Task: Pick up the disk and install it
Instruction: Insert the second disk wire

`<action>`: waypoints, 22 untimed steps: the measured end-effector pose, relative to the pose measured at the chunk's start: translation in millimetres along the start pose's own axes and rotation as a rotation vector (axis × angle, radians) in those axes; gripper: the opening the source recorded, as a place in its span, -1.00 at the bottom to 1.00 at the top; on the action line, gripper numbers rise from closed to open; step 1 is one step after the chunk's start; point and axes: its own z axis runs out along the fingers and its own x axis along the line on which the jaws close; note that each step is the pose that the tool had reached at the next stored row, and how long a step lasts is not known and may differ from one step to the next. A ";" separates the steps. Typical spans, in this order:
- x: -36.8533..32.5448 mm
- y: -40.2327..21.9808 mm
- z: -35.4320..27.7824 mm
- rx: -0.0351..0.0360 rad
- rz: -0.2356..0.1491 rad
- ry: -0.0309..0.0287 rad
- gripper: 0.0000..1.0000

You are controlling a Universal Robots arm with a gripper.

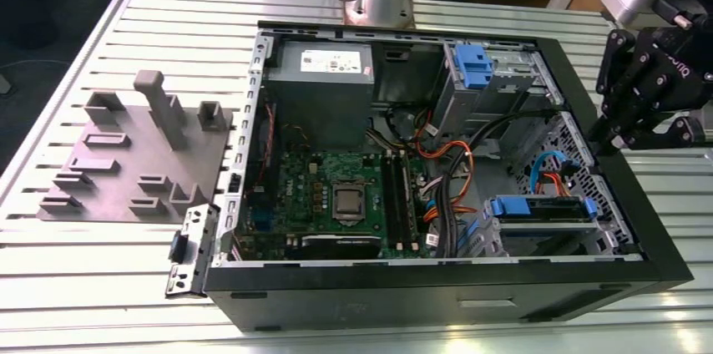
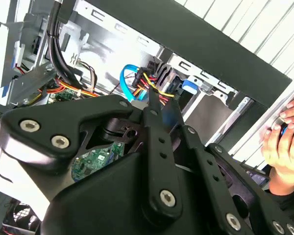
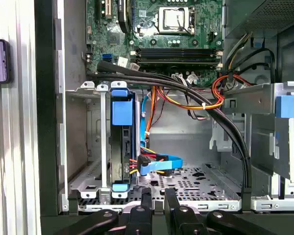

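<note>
- Your disk is already sitting in the drive cage at the near right corner of the open computer case in the exterior view. You can see its blue carrier frame across the top.
- In the first wrist view the disk stands on edge in its slot, with a blue cable and a bundle of red and yellow wires plugged in right beside it.
- The pincer hangs just outside the case's right wall in the exterior view, above the slatted surface, apart from the disk and further back than it.
- In the first wrist view the pincer has its fingertips nearly together with nothing between them, so it's slightly open and empty.
- The second wrist view has a person's hand by the case's outer edge.
- Over on the exterior view's left, a grey fixture plate lies on the surface, close beside the case.
</note>
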 end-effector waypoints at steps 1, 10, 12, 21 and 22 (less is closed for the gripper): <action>-1.0 -2.3 0.4 -0.0007 0.000 0.0002 -0.50; -4.2 -10.1 1.6 -0.0030 0.000 0.0012 -0.50; -4.9 -11.7 1.9 -0.0035 0.000 0.0013 -0.50; -6.1 -9.4 2.3 -0.0049 0.000 0.0019 -0.50; -6.1 -9.4 2.4 -0.0048 0.000 0.0019 -0.50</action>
